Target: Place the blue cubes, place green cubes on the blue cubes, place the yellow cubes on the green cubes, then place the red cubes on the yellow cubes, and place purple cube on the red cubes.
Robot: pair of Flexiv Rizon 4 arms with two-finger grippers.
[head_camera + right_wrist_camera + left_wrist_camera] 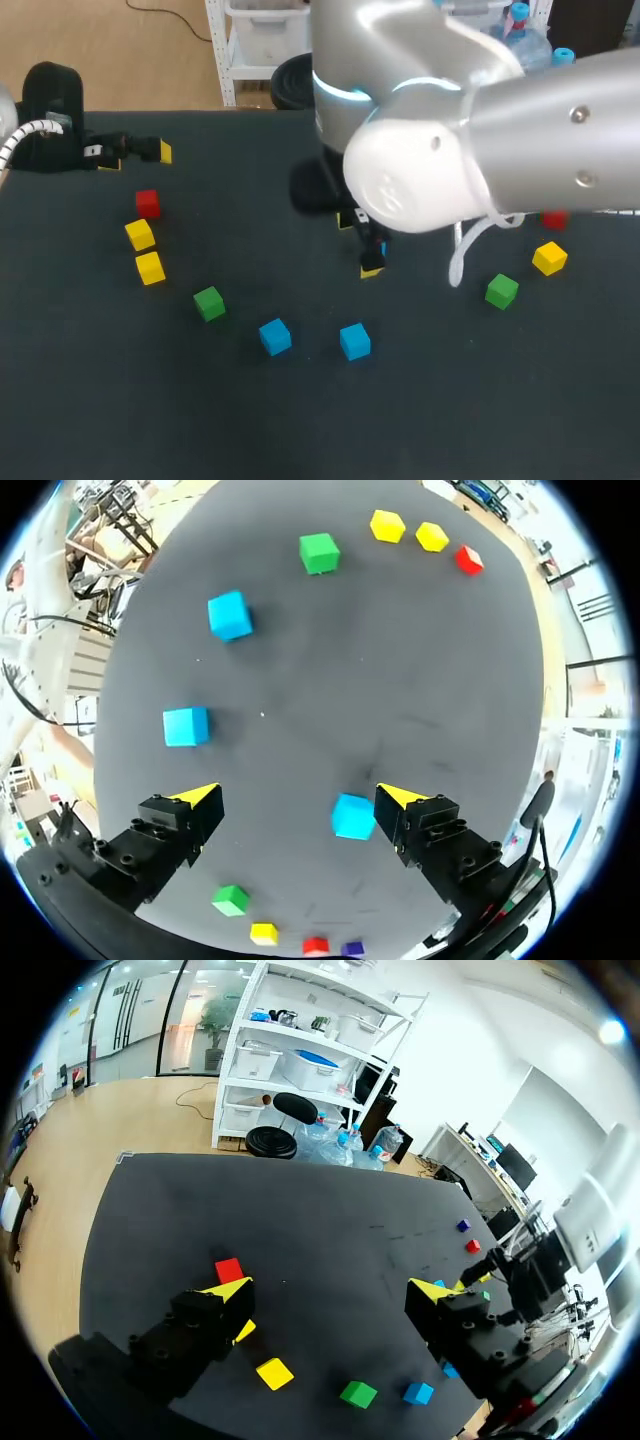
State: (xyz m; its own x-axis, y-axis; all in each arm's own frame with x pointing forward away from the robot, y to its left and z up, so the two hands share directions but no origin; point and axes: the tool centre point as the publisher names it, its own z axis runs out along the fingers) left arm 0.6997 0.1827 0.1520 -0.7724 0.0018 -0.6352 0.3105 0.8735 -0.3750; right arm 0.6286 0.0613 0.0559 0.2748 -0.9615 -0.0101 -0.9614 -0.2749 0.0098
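Right wrist view shows a blue cube (353, 816) lying on the dark table (420, 670) below the widely parted fingers of the right gripper (297, 795). It appears close to the inner side of one finger but lies well below both and touches neither. A second blue cube (186, 726) and a third blue cube (230, 615) lie ahead of the gripper, apart from each other. Beyond them are a green cube (319, 552), two yellow cubes (387, 525) side by side, and a red cube (469, 559). Under the gripper, near the table's edge, lie another green cube (231, 900), a lone yellow cube (264, 933), a second red cube (316, 945) and the purple cube (352, 948). Seen from the head camera, the right arm (540, 130) reaches past the table's middle. The left gripper (330, 1290) hangs over the table's far left, its jaws wide and holding nothing.
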